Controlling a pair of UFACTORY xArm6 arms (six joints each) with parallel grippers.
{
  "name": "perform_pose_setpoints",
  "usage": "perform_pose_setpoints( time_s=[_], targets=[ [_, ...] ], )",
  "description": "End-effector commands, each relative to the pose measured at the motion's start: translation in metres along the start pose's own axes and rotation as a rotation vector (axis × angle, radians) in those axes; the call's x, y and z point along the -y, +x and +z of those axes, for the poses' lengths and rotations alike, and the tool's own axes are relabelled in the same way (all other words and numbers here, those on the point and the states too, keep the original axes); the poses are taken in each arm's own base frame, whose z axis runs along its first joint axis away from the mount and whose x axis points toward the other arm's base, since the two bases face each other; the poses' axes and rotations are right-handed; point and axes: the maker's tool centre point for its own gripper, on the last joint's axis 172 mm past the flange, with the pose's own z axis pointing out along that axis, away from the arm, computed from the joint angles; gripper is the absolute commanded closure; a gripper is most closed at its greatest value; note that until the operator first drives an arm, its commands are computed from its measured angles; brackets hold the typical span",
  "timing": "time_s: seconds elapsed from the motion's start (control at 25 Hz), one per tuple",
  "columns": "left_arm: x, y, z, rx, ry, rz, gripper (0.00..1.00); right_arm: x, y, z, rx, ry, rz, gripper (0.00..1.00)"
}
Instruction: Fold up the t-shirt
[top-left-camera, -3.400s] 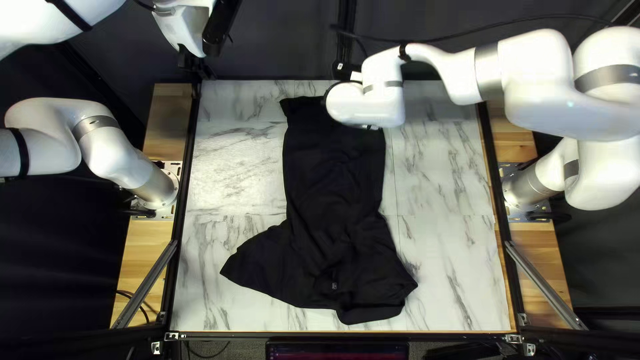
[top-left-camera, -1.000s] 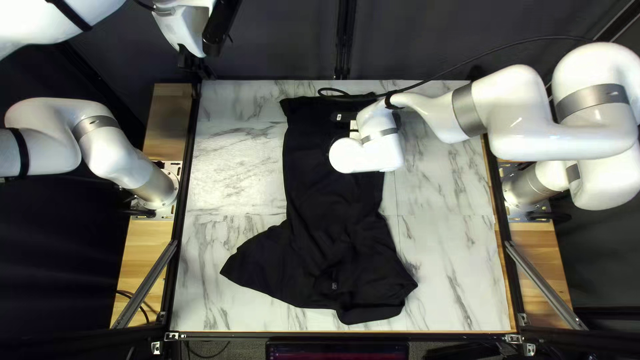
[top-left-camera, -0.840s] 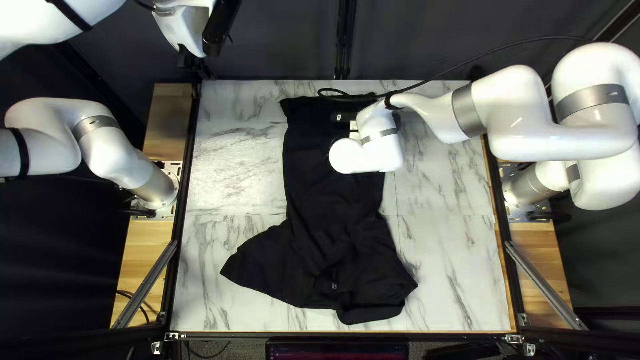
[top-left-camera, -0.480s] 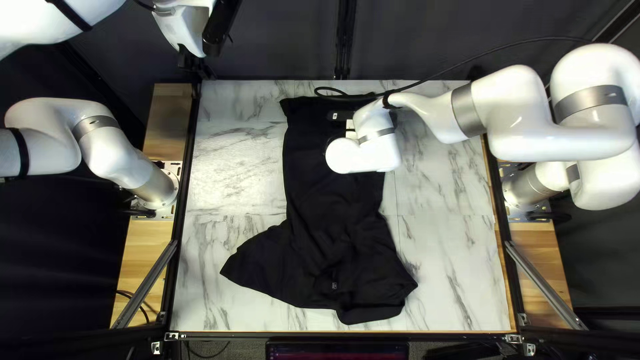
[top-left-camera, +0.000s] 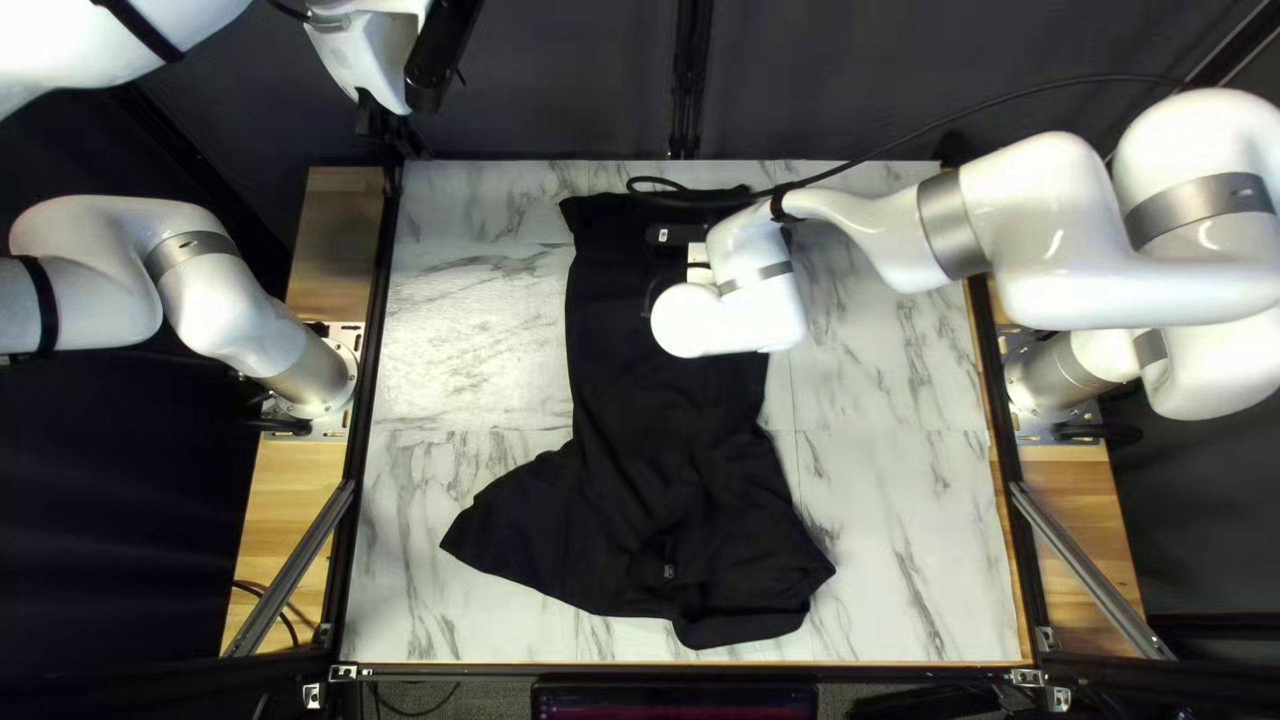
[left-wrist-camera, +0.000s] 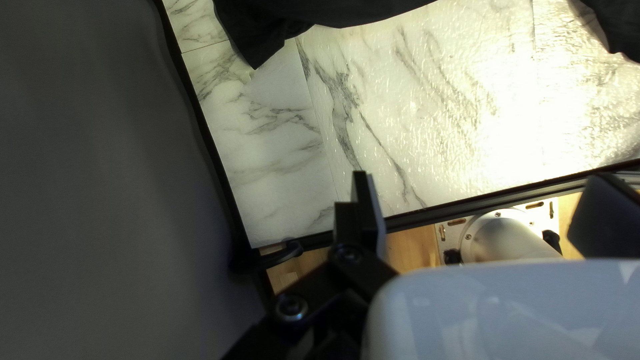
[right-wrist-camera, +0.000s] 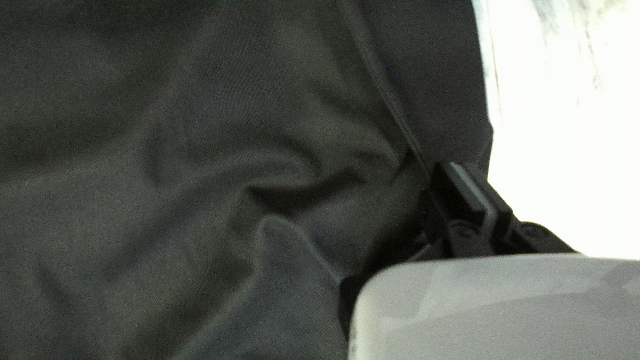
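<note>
The black t-shirt [top-left-camera: 667, 400] lies lengthwise on the marble-patterned table, wide and creased at its near end. My right gripper [top-left-camera: 699, 260] is over its far right part, mostly hidden beneath its own wrist. In the right wrist view, that gripper [right-wrist-camera: 468, 172] has both fingers together on the bunched black cloth [right-wrist-camera: 200, 133], close beside the shirt's edge. My left gripper [top-left-camera: 387, 127] hangs beyond the table's far left corner. The left wrist view shows the same gripper [left-wrist-camera: 480, 177] with its fingers wide apart and nothing between them; part of the shirt [left-wrist-camera: 257, 30] lies well ahead.
Bare table [top-left-camera: 467, 347] stretches along the shirt's left side, with more on its right. A black rail [top-left-camera: 376, 347] edges the table at the left. My right arm [top-left-camera: 1040, 227] reaches across the right half, trailing a cable [top-left-camera: 987, 100].
Since the earliest frame, my right arm has moved from the shirt's far end toward the near side; lately its wrist has shifted slightly left and nearer. My left arm has stayed still.
</note>
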Motion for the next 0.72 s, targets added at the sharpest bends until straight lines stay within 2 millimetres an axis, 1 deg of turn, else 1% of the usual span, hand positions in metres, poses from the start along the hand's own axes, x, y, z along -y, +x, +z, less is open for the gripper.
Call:
perform_pose_setpoints(
  time_s=[0.04,0.2,0.24,0.4,0.44,0.56,0.72],
  targets=[
    [0.000,0.000,0.000,0.000,0.000,0.000,0.00,0.009,0.007,0.007,0.004,0.009,-0.004,1.00],
    [0.000,0.000,0.000,0.000,0.000,0.000,0.00,0.024,0.015,0.012,0.016,0.014,-0.008,1.00],
    [0.000,0.000,0.000,0.000,0.000,0.000,0.00,0.029,0.018,0.011,0.020,0.016,-0.009,1.00],
    [0.000,0.000,0.000,0.000,0.000,0.000,0.00,0.039,0.020,0.003,0.025,0.024,-0.012,1.00],
    [0.000,0.000,0.000,0.000,0.000,0.000,0.00,0.042,0.020,0.000,0.025,0.027,-0.012,1.00],
    [0.000,0.000,0.000,0.000,0.000,0.000,0.00,0.046,0.018,-0.003,0.024,0.032,-0.013,1.00],
    [0.000,0.000,0.000,0.000,0.000,0.000,0.00,0.048,0.009,0.008,0.030,0.028,-0.026,1.00]
  ],
)
